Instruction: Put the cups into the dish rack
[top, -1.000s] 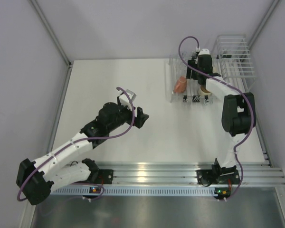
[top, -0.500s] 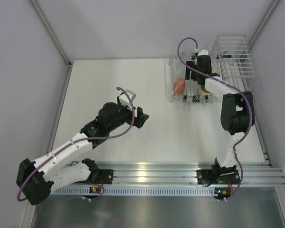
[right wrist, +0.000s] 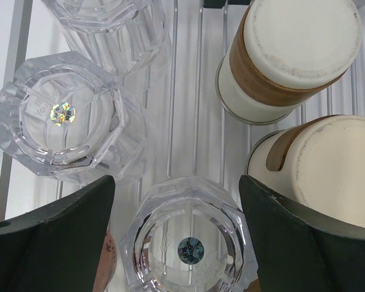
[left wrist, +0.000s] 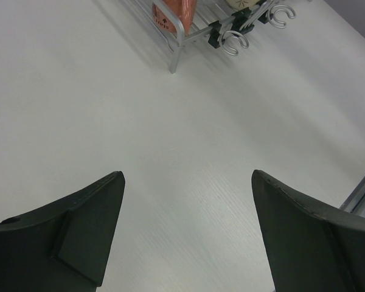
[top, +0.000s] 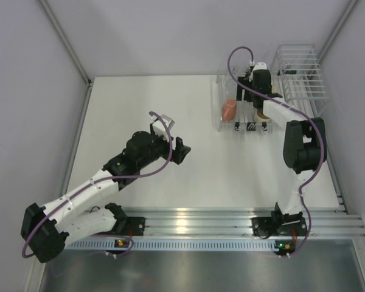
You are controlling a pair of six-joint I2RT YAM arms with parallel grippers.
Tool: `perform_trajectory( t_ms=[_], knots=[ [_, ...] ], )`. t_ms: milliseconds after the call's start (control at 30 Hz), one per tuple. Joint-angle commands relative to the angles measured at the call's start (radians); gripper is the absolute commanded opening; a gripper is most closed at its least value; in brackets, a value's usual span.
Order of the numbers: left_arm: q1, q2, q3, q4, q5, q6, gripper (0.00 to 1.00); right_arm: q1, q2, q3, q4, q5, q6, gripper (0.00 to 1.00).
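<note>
The white wire dish rack (top: 221, 91) stands at the back right, its taller basket (top: 301, 76) on the right. My right gripper (right wrist: 177, 179) is open above its flat bars (right wrist: 198, 91), one finger on each side of an upside-down clear cup (right wrist: 188, 243). Two more clear cups (right wrist: 70, 115) (right wrist: 109, 18) stand inverted on the left. Two brown cups (right wrist: 289, 58) (right wrist: 322, 170) stand cream base up on the right. The salmon-orange cup (top: 229, 109) sits at the rack's left edge. My left gripper (left wrist: 187, 173) is open and empty over bare table.
The left wrist view shows the rack's near corner post (left wrist: 176, 52) and wire hooks (left wrist: 234, 42) ahead. Grey walls close in the table (top: 140, 103) on the left, back and right. A metal rail (top: 201, 222) runs along the near edge.
The salmon-orange cup has shifted a little and stands more upright at the rack's left edge. The right gripper has barely moved. The left arm has not moved.
</note>
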Motion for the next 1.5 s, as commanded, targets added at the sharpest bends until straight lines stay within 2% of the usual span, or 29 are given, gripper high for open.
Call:
perform_trajectory(
  t_ms=[0,300,433,533,600,800,967,1067,1167,1467],
  knots=[
    [0.005,-0.024,-0.004,0.023,-0.007,0.011,0.91,0.017,-0.084,0.041,0.067,-0.005,-0.006,0.83],
    [0.005,-0.033,0.018,0.008,-0.006,0.008,0.91,0.017,-0.232,-0.034,0.085,-0.032,-0.007,0.84],
    [0.005,-0.058,0.051,-0.038,-0.009,0.004,0.91,0.017,-0.355,-0.083,0.085,-0.065,0.019,0.91],
    [0.006,-0.078,0.090,-0.087,-0.024,0.006,0.91,0.017,-0.479,-0.148,0.067,-0.098,0.034,0.99],
    [0.008,-0.085,0.132,-0.119,-0.058,0.012,0.91,0.017,-0.577,-0.197,0.049,-0.103,0.054,0.99],
    [0.014,-0.118,0.222,-0.256,-0.173,0.043,0.94,0.019,-0.899,-0.350,-0.171,-0.079,0.124,0.99],
    [0.042,-0.147,0.249,-0.284,-0.165,0.037,0.95,0.017,-1.232,-0.511,-0.304,0.012,0.160,1.00],
    [0.054,-0.156,0.262,-0.296,-0.136,0.027,0.95,0.019,-1.358,-0.549,-0.384,0.036,0.169,0.99],
    [0.057,-0.162,0.265,-0.307,-0.127,0.023,0.95,0.019,-1.421,-0.562,-0.436,0.046,0.169,0.99],
    [0.058,-0.199,0.269,-0.331,-0.113,0.017,0.95,0.019,-1.455,-0.554,-0.484,0.067,0.169,0.99]
  ],
)
